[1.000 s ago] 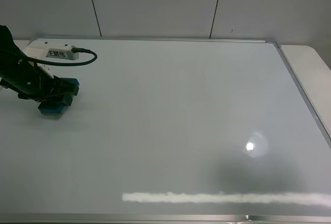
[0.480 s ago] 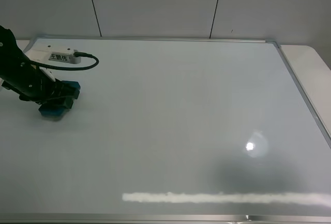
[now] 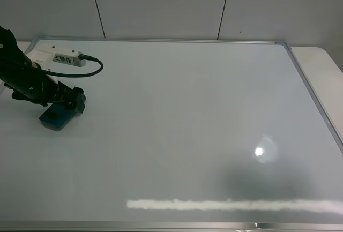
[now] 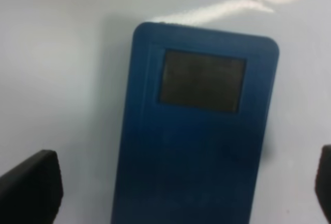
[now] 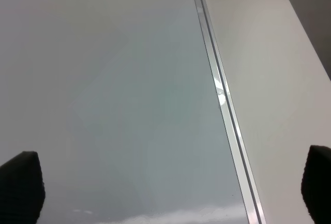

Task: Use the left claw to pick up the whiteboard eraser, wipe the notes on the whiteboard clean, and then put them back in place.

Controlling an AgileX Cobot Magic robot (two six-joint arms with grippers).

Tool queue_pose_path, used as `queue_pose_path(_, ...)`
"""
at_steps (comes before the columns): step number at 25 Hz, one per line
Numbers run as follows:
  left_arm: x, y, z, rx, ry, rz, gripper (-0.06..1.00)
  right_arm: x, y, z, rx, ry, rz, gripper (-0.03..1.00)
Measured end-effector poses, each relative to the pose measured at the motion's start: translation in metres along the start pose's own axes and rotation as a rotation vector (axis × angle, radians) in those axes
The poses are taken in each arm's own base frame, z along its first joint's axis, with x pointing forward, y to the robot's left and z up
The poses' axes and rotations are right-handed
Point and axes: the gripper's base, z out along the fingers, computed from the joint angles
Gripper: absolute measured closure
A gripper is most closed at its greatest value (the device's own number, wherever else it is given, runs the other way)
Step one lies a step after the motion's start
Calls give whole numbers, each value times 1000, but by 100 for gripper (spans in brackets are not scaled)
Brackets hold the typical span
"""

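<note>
The whiteboard (image 3: 187, 109) is seen filling most of the high view, silver-framed and laid flat on a pale tabletop (image 3: 321, 63). A light streak (image 3: 230, 205) is reflected along its near edge. The left claw (image 3: 74, 103) is held low over the board's left side, and a white labelled box (image 3: 56, 58) with a black cable (image 3: 92, 71) is seen just beyond it. The whiteboard eraser (image 3: 53, 118) is laid flat on the board right at the claw tip. In the left wrist view it is framed between the spread fingers (image 4: 28, 188), touched by neither (open, nothing gripped), with one dark patch (image 4: 201, 79) shown on top. The right claw (image 5: 170, 182) is held above the board's right frame (image 5: 222, 100), fingers (image 5: 20, 185) spread wide with nothing between them.
</note>
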Motion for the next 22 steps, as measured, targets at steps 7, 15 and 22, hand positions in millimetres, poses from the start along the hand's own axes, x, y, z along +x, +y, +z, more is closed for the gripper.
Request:
queue_pose_path(7,-1,0,-3,1,-10,-59,-4,0,0,0,0,0,0,-2)
queue_pose_path(15,-7,1,-24,-2,-71,-76,-5,0,0,0,0,0,0,-2)
queue_pose_path(22,-11,11,-86,-28,-224,-91,-5,0,0,0,0,0,0,-2)
